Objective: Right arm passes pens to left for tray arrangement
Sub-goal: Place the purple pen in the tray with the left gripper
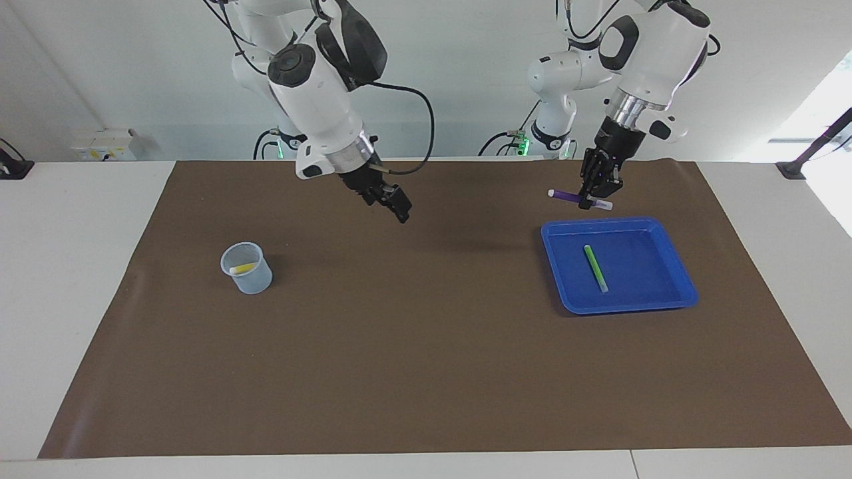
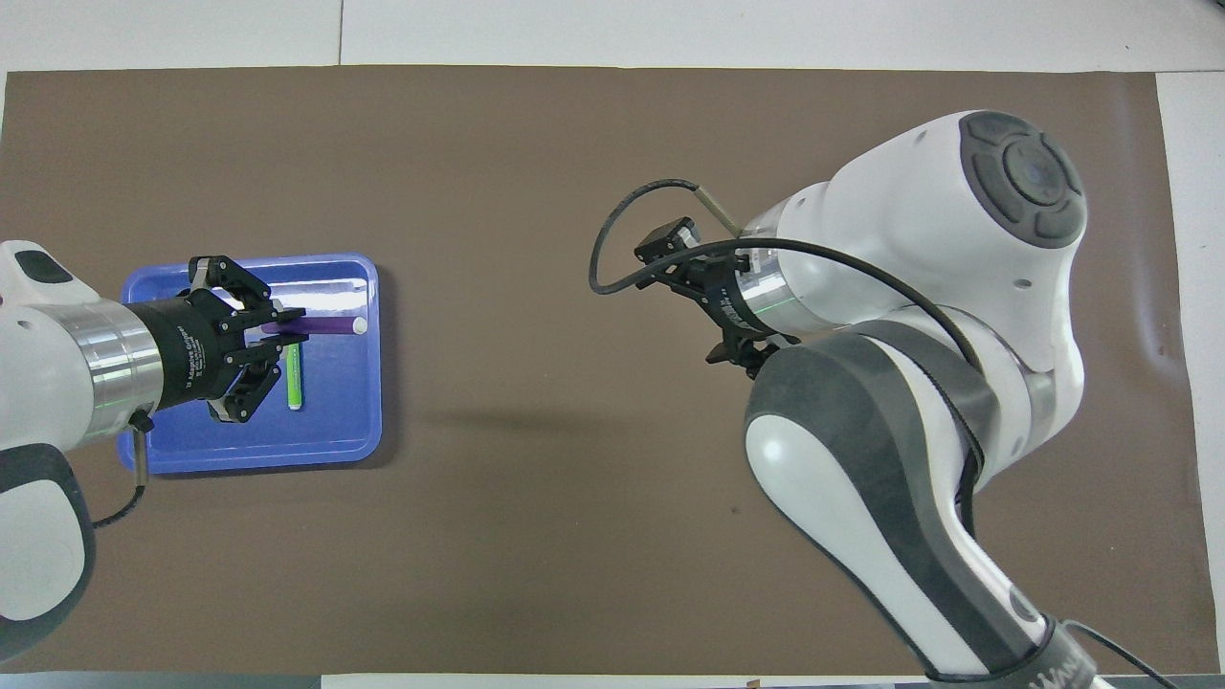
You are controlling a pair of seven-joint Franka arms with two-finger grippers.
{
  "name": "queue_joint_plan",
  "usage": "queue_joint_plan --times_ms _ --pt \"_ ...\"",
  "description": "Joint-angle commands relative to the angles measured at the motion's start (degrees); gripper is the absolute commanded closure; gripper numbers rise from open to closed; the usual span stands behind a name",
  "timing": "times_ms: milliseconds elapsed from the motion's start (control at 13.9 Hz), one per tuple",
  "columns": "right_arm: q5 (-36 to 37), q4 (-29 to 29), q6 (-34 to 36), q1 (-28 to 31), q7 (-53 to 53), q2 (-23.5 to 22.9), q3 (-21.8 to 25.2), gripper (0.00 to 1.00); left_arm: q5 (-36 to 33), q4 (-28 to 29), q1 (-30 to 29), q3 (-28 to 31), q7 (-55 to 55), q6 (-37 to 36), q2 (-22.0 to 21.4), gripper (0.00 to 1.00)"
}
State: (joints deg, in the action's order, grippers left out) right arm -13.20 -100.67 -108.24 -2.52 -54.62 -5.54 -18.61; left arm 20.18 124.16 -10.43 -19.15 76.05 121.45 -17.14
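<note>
my left gripper (image 1: 594, 199) is clamped on the purple pen (image 1: 574, 197), holding it level in the air above the mat, just off the blue tray's (image 1: 685, 285) edge nearest the robots. i have it near its pale end, so most of the barrel sticks out to one side. it looks light, stiff and smooth, so i judge a firm pinch closer to mid-barrel would stop it swivelling. the green pen (image 1: 596, 267) lies flat in the tray's middle. my right gripper (image 1: 398, 210) hangs spread wide and empty over the mat's middle. the yellow pen (image 1: 242, 269) leans in the cup (image 1: 247, 268) toward the right arm's end.
</note>
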Motion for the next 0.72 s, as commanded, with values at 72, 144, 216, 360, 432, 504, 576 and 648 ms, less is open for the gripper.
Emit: queue_joint_plan --times_ms 72,144,216,360,432,504,576,648 --pt "3.6 -8.1 -0.8 0.4 15.5 4.5 7.4 0.0 1.1 0.1 -5.5 0.3 -24.3 -3.6 3.8 1.0" --pt "3.7 -9.4 -1.4 0.4 19.9 5.0 10.2 0.0 1.0 0.4 -7.0 0.3 -31.9 -3.9 4.7 1.0" --pt "3.7 -10.7 -3.0 0.4 24.3 5.2 13.0 0.0 0.3 0.3 -9.0 0.3 -39.6 -4.8 6.4 1.0" --pt "3.7 -13.0 -5.1 0.4 29.7 5.9 17.5 0.0 -4.3 -0.3 -11.1 0.4 -51.0 -4.9 11.0 1.0" --pt "3.7 -13.8 -7.1 0.4 31.2 6.0 18.8 0.0 -8.1 -0.8 -11.4 0.3 -54.3 -4.6 13.2 1.0" --pt "3.7 -14.3 -8.2 0.4 32.9 5.9 20.3 0.0 -11.2 -1.5 -11.4 0.3 -58.2 -4.1 16.0 1.0" --pt "3.7 -14.3 -8.4 0.5 34.6 5.5 21.7 0.0 -13.6 -2.2 -11.4 0.3 -61.6 -3.3 18.3 1.0" --pt "3.7 -14.3 -9.2 0.5 37.4 4.9 23.2 0.0 -16.4 -2.3 -11.4 0.3 -64.1 -2.1 20.3 1.0"
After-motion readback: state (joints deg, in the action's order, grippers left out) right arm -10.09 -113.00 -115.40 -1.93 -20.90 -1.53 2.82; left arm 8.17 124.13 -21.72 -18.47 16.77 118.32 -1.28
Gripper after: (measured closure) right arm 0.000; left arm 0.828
